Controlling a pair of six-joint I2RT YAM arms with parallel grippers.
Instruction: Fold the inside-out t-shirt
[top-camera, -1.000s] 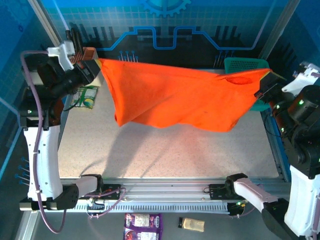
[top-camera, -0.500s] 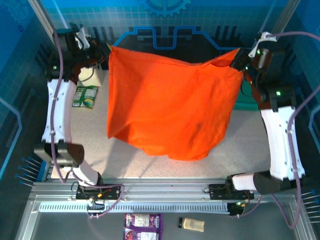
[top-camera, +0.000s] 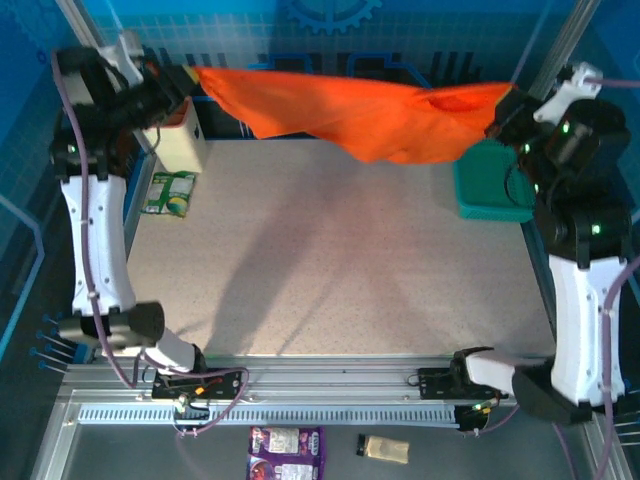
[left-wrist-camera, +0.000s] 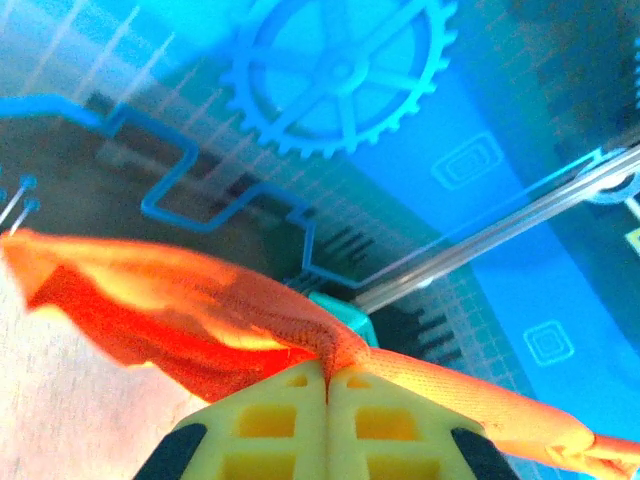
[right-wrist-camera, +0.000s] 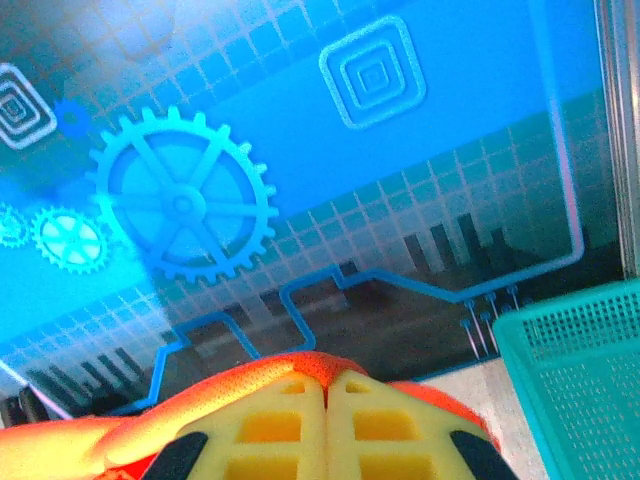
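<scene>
While the counter (top-camera: 330, 270) spreads wide below, the one orange t-shirt (top-camera: 350, 110) hangs in the air above its far edge. It is strung between the two arms, and none of it appears to touch the surface. Its long axis runs left to right and sags toward the middle. Each claw therefore has the cloth directly inward of it, and neither arm is nearer than the other. Laying it flat would, I judge, call for both arms to come down together toward the near side. One green basket (top-camera: 495, 190) sits at the far right, near the shirt's right end. Of the two claws, the left claw (top-camera: 188, 78) is pinched tight on one end of the shirt and the right claw (top-camera: 497, 108) on the other. One small packet (top-camera: 168, 193) lies on the counter beside the left arm.
</scene>
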